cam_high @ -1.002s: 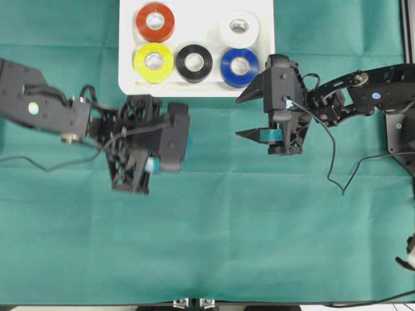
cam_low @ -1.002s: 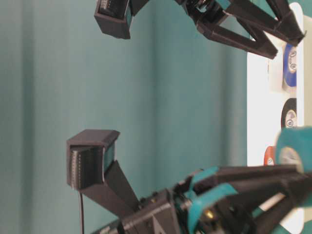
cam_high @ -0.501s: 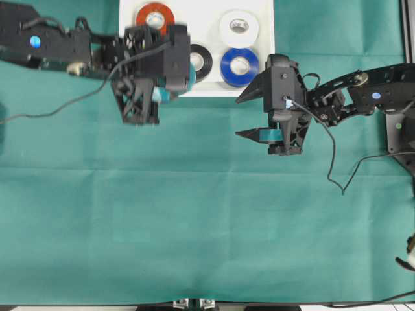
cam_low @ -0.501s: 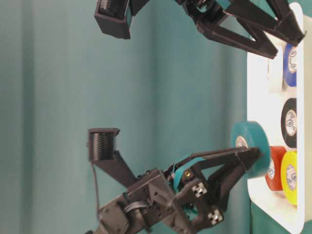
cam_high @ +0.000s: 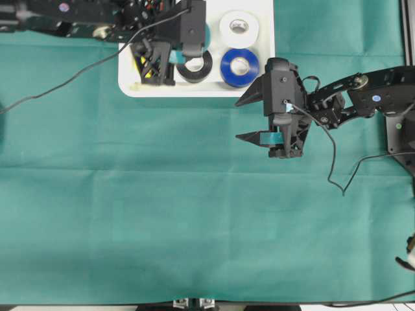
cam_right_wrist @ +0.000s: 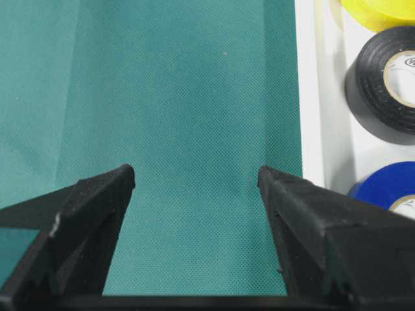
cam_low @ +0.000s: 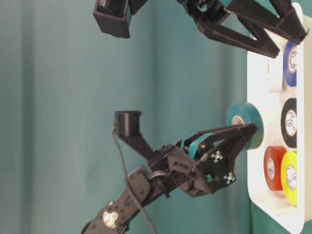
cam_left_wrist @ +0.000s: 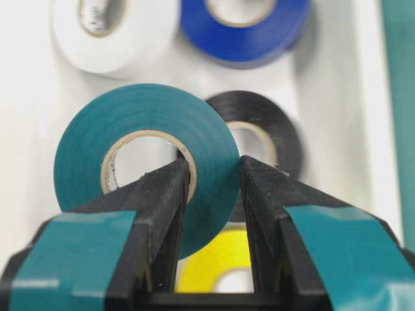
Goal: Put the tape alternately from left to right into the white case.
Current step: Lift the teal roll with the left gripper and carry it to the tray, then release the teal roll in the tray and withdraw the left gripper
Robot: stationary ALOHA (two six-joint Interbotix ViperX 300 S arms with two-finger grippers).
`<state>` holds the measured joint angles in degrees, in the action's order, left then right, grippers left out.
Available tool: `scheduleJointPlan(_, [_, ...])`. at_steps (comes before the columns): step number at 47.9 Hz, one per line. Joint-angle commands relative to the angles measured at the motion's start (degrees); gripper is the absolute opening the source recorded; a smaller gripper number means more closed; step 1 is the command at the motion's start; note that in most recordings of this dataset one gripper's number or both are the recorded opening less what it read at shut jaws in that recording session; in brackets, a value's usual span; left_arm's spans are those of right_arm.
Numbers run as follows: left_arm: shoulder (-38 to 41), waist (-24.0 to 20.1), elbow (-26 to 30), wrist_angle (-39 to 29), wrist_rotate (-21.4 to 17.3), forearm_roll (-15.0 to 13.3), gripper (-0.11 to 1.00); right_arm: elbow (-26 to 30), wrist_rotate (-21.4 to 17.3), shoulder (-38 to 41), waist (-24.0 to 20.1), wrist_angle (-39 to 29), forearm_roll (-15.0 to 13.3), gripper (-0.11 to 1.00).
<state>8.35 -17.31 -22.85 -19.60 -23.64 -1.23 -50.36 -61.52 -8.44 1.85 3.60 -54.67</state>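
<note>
Wrist view: left hand [cam_left_wrist: 211, 194] pinches teal-green roll [cam_left_wrist: 146, 155].

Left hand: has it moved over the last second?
Yes. In the overhead view the left hand, shut on the teal-green roll, has gone from the green cloth below the white case up over it, now above the black roll.

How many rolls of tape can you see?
6. In the white case: white roll, blue roll, black roll, yellow roll and red-orange roll. The teal-green roll is held by the left gripper above the case.
</note>
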Motion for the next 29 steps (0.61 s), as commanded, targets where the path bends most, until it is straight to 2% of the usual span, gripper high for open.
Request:
scheduleJointPlan(1, [0.44,-0.79,2.64,0.97,-0.97,0.09,-0.04,0.26,-0.09,-1.05,-0.35,0.44,0.00,0.82])
scheduleJointPlan(13, [3.25,-2.99,4.31,2.72,-3.43,0.09,-0.04,-0.97,-0.26,-0.97,-0.35,0.44,0.18,0.82])
scheduleJointPlan(29, [3.87,-3.43,4.39,3.34,-3.60,0.09,-0.04,-1.05,-0.26,-1.05,-0.35,0.35,0.18,0.82])
